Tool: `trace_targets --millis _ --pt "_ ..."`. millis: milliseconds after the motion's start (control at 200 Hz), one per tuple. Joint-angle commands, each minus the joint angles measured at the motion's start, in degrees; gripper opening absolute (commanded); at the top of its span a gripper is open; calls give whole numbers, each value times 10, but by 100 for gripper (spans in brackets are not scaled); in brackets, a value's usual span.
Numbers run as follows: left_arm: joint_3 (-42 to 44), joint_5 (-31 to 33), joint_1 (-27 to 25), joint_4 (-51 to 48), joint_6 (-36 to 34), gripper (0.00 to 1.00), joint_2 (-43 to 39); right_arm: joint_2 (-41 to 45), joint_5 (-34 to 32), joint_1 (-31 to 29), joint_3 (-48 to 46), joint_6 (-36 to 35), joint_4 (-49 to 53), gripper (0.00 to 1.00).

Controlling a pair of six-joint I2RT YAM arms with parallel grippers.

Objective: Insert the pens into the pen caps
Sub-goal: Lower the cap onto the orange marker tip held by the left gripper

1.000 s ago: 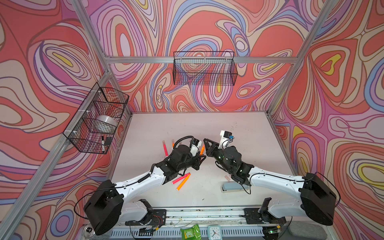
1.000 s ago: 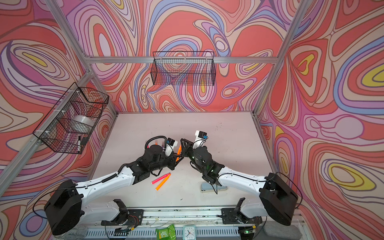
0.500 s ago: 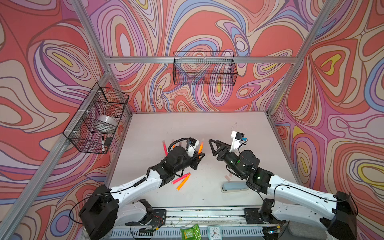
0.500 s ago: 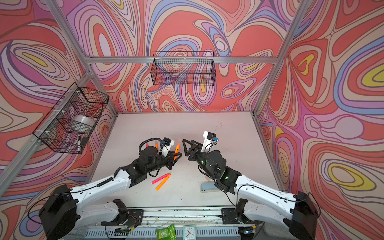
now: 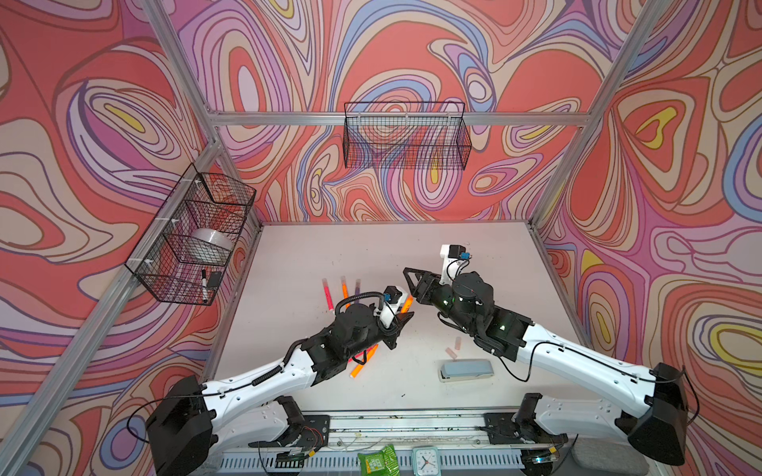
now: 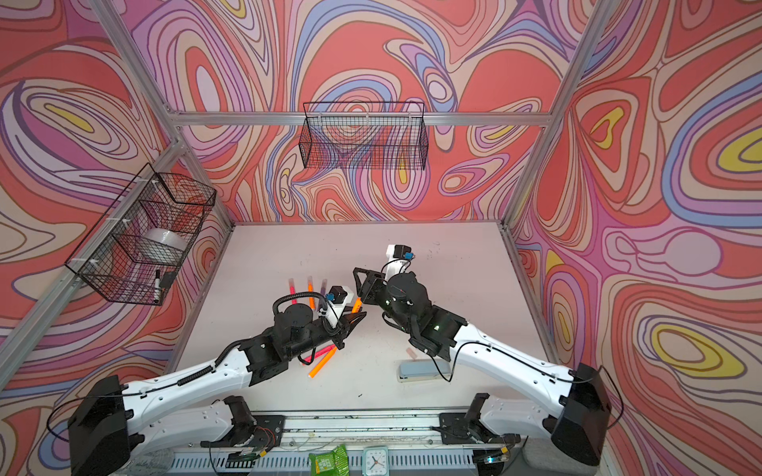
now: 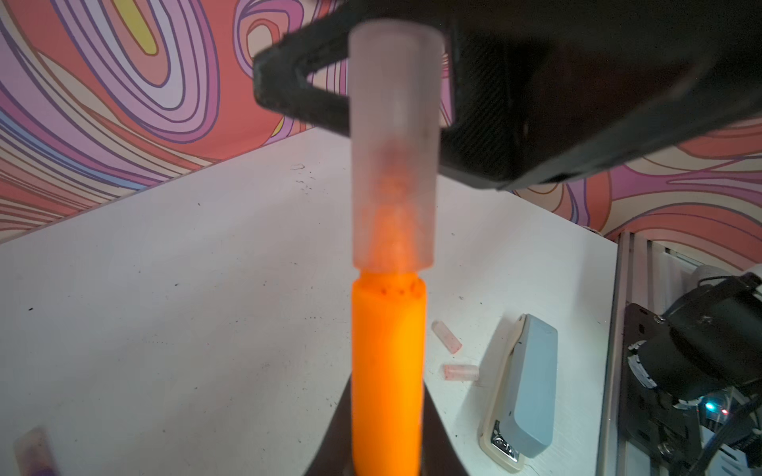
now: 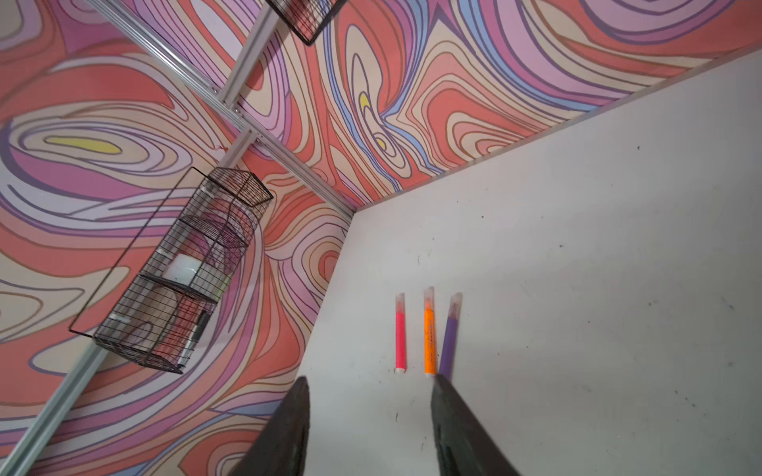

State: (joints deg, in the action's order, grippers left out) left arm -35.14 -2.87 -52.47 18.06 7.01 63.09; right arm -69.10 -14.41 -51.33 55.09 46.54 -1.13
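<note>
1. At the bottom edge of both top views, a green packet (image 5: 376, 461) and a small clock (image 5: 424, 461) sit by the front rail.
2. Just above, lower right of centre on the table (image 5: 288, 255), a grey-blue stapler (image 5: 466, 369) lies flat. Two loose caps (image 5: 450, 352) lie near its upper left, close together but apart.
3. Lower centre, a loose orange pen (image 6: 321, 366) and a loose pink pen (image 6: 321, 353) lie side by side, partly under the left arm.
4. At centre frame, the left gripper (image 5: 402, 319) is clamped tight on the held orange pen (image 7: 387, 371), which points up and to the right. In the left wrist view a translucent pen cap (image 7: 391, 144) covers the tip. Its rim stops just short of the barrel's shoulder.
5. Just right of centre, the right gripper (image 8: 371, 432) faces the left one with its jaws well parted. The right wrist view shows nothing between them. In the left wrist view its black fingers (image 7: 288, 94) sit close around the cap's far end. Whether they touch it cannot be told.
6. Farther up, left of centre, three capped pens lie parallel in a row: pink pen (image 8: 400, 334), orange pen (image 8: 429, 334), purple pen (image 8: 449, 334).
7. Farthest, a wire basket (image 5: 185, 247) on the left wall holds a tape roll (image 5: 208, 239) and a black-capped marker (image 5: 204, 282). A second basket (image 5: 406, 136) hangs on the back wall.
</note>
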Motion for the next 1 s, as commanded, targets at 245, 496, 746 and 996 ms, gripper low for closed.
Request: trace_targets --millis 245,496,746,996 --pt "-1 18 -1 0 -18 0 -3 -10 26 3 28 -9 29 29" --pt "-3 17 -1 0 -18 0 1 -7 29 3 33 -20 34 34" --pt "-5 20 -1 0 -17 0 5 -21 40 3 44 -27 37 21" --pt "-17 16 12 -18 36 0 -4 -37 63 2 40 -35 45 8"
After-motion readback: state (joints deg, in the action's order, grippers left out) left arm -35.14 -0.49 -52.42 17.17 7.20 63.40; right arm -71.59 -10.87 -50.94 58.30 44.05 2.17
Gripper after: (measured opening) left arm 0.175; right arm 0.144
